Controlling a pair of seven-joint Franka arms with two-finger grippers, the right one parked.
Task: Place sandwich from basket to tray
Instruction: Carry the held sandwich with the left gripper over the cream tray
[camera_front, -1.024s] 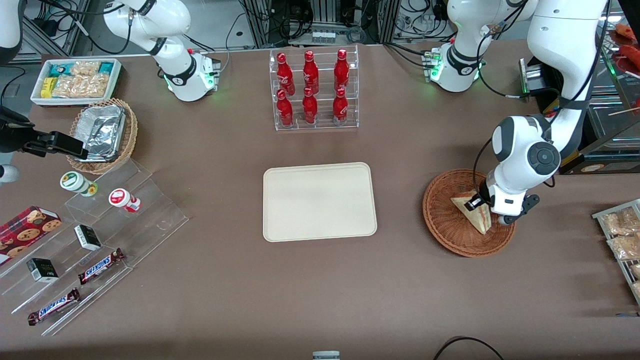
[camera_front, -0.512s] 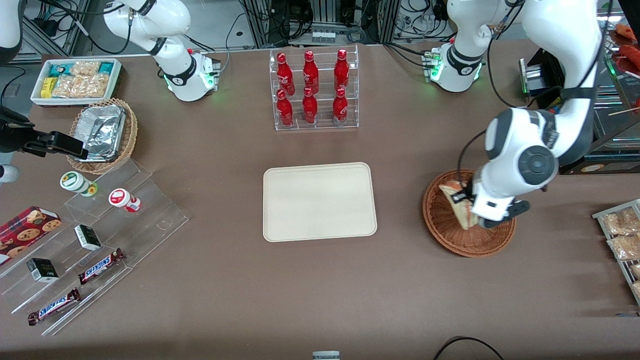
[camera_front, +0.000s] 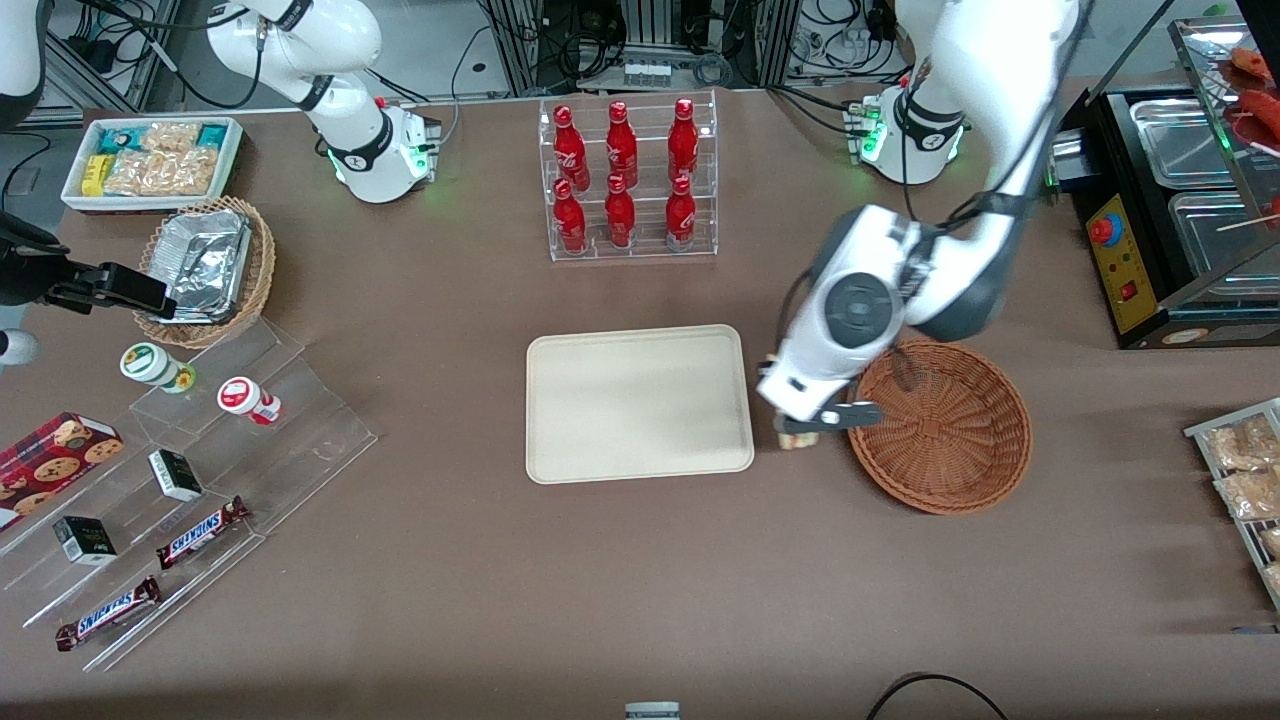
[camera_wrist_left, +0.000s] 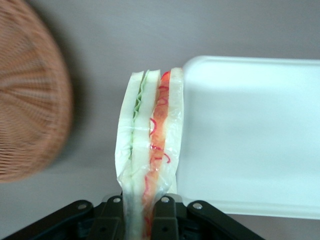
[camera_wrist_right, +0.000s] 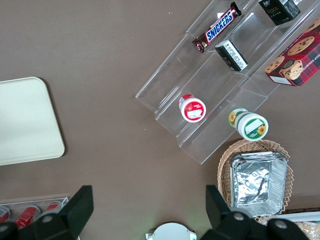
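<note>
My left gripper (camera_front: 797, 432) (camera_wrist_left: 139, 215) is shut on the sandwich (camera_wrist_left: 150, 150), a clear-wrapped wedge with red, yellow and green filling along its edge. It hangs above the bare table in the gap between the basket (camera_front: 940, 430) and the tray (camera_front: 640, 403). In the front view only a small bit of the sandwich (camera_front: 797, 440) shows below the wrist. The reddish-brown wicker basket (camera_wrist_left: 27, 105) holds nothing. The beige tray (camera_wrist_left: 250, 135) lies flat with nothing on it.
A clear rack of red bottles (camera_front: 626, 180) stands farther from the front camera than the tray. A tan wicker basket with foil container (camera_front: 205, 268), a white bin of snacks (camera_front: 155, 160) and a clear stepped display (camera_front: 190, 480) lie toward the parked arm's end.
The gripper lifted the sandwich out of the basket and carried it sideways toward the tray. The basket now holds nothing.
</note>
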